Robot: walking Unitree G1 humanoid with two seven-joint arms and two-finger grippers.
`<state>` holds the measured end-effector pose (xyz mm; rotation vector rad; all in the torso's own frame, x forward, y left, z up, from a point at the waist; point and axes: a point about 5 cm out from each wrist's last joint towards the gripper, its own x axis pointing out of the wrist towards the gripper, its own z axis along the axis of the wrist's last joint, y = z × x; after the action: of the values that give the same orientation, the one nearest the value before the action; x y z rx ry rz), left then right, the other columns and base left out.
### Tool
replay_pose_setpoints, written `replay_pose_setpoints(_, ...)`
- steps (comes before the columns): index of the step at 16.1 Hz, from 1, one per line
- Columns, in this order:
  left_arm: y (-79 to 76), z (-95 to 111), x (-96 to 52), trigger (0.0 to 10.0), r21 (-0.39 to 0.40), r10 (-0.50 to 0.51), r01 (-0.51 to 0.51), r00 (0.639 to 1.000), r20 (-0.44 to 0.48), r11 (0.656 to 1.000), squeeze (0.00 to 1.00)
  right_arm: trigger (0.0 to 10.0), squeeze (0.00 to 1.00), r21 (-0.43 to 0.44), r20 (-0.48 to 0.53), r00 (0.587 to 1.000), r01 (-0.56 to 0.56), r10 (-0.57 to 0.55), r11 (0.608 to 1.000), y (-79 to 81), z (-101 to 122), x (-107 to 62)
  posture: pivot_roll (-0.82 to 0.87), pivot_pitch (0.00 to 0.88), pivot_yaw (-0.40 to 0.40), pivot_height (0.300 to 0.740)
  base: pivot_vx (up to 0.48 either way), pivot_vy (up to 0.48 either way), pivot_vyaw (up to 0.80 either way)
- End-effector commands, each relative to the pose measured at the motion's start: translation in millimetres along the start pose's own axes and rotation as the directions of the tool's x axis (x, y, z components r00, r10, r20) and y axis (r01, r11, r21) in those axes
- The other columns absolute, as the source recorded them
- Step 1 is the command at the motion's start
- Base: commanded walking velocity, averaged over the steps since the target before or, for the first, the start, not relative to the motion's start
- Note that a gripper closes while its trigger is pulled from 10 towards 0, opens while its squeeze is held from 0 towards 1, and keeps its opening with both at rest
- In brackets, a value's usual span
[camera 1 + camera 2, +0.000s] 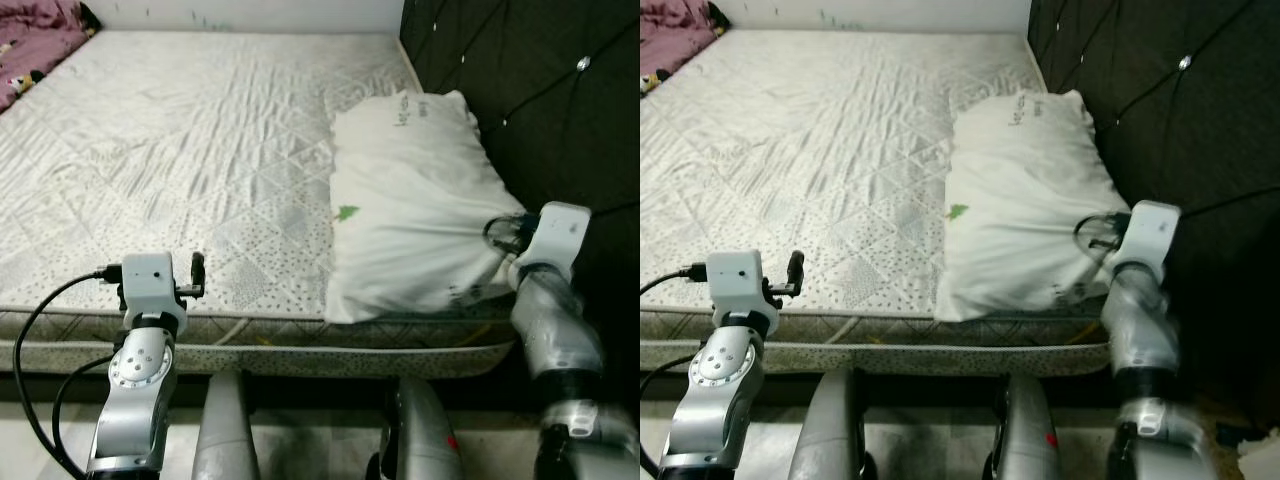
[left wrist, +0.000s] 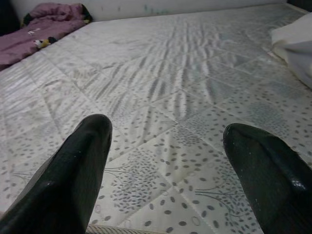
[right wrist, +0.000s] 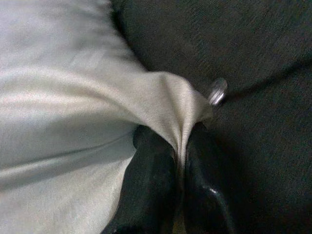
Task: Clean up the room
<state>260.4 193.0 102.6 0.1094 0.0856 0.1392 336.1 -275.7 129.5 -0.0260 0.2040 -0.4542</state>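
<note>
Right gripper (image 3: 179,161) clamped on pillow (image 1: 410,200) corner at 4 o'clock | left gripper (image 2: 165,161) held wide over mattress (image 1: 180,150) | pillow should be drawn slowly, pinch kept firm.

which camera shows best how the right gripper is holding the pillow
The right wrist view: the right gripper has its fingers pinched shut on a fold of the pillow. Both eye views show the whole pillow by the headboard, its corner gathered at that wrist.
</note>
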Motion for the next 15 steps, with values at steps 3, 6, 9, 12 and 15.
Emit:
replay_pose_setpoints(3, 3.4, 1.1, -0.1, 10.0, 0.009, 0.008, -0.008, 1.0, 0.006, 1.0, 0.0, 0.0, 0.0, 0.075, 0.138, 0.981, 0.129, -0.138, 0.989, -40.3, 52.3, 17.9, 0.1, 0.0, 0.001, 0.557, 0.0, 0.0, 0.0)
replay_pose_setpoints(6, 4.1, 0.1, -1.3, 10.0, 0.009, 0.013, -0.013, 1.0, 0.002, 1.0, 0.0, 0.0, 0.0, 0.099, 0.131, 0.972, 0.185, -0.197, 0.978, -60.7, 59.9, 24.7, 0.11, 0.0, -0.001, 0.557, 0.0, 0.0, 0.0)
replay_pose_setpoints(9, 2.6, 0.5, 0.1, 10.0, 0.008, 0.005, -0.005, 1.0, 0.002, 1.0, 0.0, 0.0, 0.0, 0.04, 0.105, 0.981, 0.162, -0.166, 0.986, -57.7, 45.9, 27.6, 0.1, 0.0, 0.006, 0.557, 0.0, 0.0, 0.0)
replay_pose_setpoints(12, 2.4, 1.9, 1.6, 10.0, 0.008, 0.003, -0.003, 1.0, 0.006, 1.0, 0.0, 0.0, 0.0, -0.045, 0.044, 0.992, 0.121, -0.119, 0.992, -47.5, 10.0, 22.4, 0.1, 0.0, 0.006, 0.557, 0.0, 0.0, 0.0)
replay_pose_setpoints(15, 3.9, 1.1, 0.4, 10.0, 0.009, 0.01, -0.01, 1.0, 0.005, 1.0, 0.0, 0.0, 0.0, -0.102, -0.026, 0.995, 0.092, -0.095, 0.99, -43.4, -30.0, 10.4, 0.1, 0.0, -0.002, 0.557, 0.0, 0.0, 0.0)
